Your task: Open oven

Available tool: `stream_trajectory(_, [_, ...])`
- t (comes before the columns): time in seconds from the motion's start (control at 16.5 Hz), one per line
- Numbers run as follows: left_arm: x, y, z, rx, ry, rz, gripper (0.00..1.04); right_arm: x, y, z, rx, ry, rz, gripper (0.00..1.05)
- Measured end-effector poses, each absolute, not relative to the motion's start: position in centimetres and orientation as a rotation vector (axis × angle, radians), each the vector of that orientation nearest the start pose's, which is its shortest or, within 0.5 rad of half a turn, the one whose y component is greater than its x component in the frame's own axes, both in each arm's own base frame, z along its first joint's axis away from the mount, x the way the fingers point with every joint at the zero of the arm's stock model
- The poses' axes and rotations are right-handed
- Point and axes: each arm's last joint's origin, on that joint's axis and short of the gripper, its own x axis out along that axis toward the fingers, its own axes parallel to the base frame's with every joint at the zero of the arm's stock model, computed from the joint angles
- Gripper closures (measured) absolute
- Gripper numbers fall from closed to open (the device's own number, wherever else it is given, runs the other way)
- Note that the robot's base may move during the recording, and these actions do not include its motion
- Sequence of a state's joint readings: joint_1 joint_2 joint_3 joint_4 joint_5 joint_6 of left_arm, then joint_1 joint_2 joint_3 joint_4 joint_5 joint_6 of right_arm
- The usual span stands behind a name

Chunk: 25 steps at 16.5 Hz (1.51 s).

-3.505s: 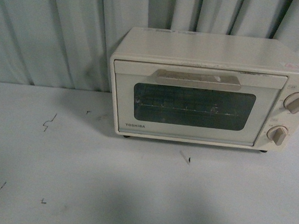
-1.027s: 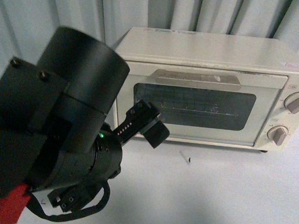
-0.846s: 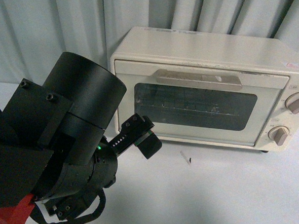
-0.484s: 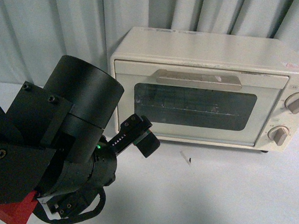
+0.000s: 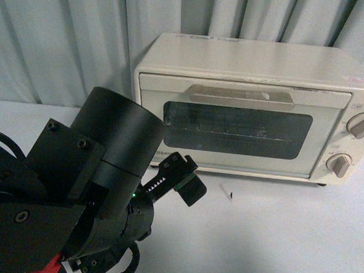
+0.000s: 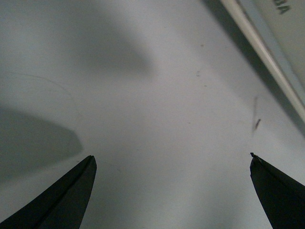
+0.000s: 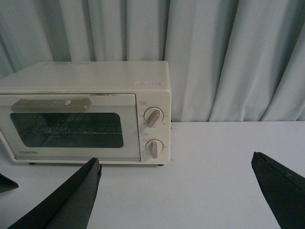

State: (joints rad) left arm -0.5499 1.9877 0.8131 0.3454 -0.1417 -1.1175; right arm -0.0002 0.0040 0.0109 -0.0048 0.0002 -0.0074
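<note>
**Item 1: oven** [image 5: 258, 110]. A cream-white Toshiba toaster oven is standing on the white table [image 5: 274, 241], its back toward the pale curtain [image 5: 64, 36].
- The glass-windowed door [image 5: 237, 130] is sitting fully shut.
- The beige bar handle [image 5: 242, 97] is running along the door's upper edge, with nothing touching it.
- The upper knob [image 5: 361, 124] and lower knob [image 5: 338, 164] are sitting one above the other at the oven's right end.
- A wire rack [image 5: 231, 133] is showing dimly through the glass.
- A pink sticker [image 5: 363, 79] is lying on the oven's top, above the knobs.

**Item 2: left arm** [image 5: 86, 192]. The black arm is looming in front of the oven's left end and covering part of the brand lettering on the door.

**Item 3: left gripper** [image 6: 171, 157]. It is hovering low over the table, just in front of the oven's lower front edge, near the door's left corner. Its fingers are spreading wide, gripping nothing and touching neither the door nor the handle.

**Item 4: right gripper** [image 7: 176, 160]. It is facing the oven's front from well back. Its fingers are standing wide apart with only bare table between them.

**Item 5: small dark mark** [image 5: 228, 194]. It is lying on the table just in front of the oven, below the door's middle.
</note>
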Motion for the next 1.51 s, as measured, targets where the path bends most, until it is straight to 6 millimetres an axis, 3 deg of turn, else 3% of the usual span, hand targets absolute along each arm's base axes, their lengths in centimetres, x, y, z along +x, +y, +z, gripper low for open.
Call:
stream_trajectory(0.12, [29.5,-17.1,6.3,-0.754,0.897,0.120,0.07,9.7,0.0,16.6,-0.007,-0.002,0.000,0.06])
stream_trajectory(0.48, [29.6,-16.9,6.3,-0.754,0.889,0.129,0.07,9.7,0.0,16.6,-0.007,-0.002,0.000,0.06])
stream_trajectory(0.85, [29.4,-17.2,7.4,-0.734,0.848,0.057,0.07,9.7,0.0,16.6,-0.007,-0.002,0.000,0.06])
stream_trajectory(1.51, [29.3,-17.2,7.4,-0.733,0.850,0.059,0.07,9.7,0.0,16.6,-0.007,-0.002,0.000,0.06])
